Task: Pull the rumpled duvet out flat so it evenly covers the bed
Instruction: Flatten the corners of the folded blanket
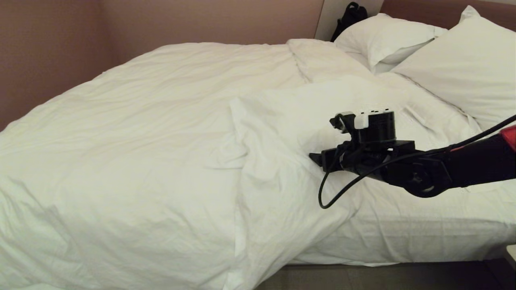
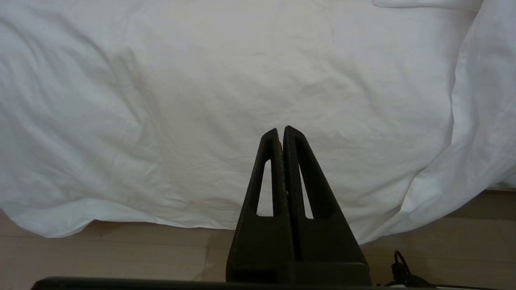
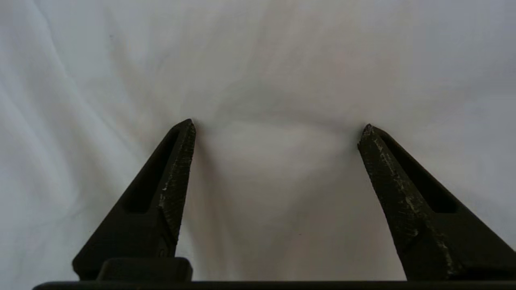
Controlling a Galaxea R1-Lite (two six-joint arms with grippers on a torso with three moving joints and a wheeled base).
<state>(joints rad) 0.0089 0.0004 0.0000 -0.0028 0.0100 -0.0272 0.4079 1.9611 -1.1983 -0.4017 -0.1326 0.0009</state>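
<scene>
Right gripper (image 3: 278, 125) spread wide against white duvet (image 1: 141, 133); bed (image 1: 423, 237) partly covered.

Duvet: thick, wrinkled, heaped over the bed from 9 o'clock to centre in the head view, its near edge spilling over the side at 6 to 7 o'clock, one folded flap reaching toward 4 o'clock. Bed: sheeted mattress side bare at 4 to 5 o'clock. Right gripper: enters the head view from 3 o'clock, one finger poking out past the wrist there, the other hidden; only its own wrist view shows the two fingertips (image 3: 183, 137) far apart, tips at the cloth, nothing pinched. Left gripper (image 2: 281, 131): seen in the left wrist view alone, fingers pressed together, holding nothing, facing the hanging duvet edge above the wooden floor (image 2: 121, 253). Pillows (image 1: 455, 68): two, at 1 to 2 o'clock. Black bag (image 1: 350, 18): at 1 o'clock, behind the pillows.
</scene>
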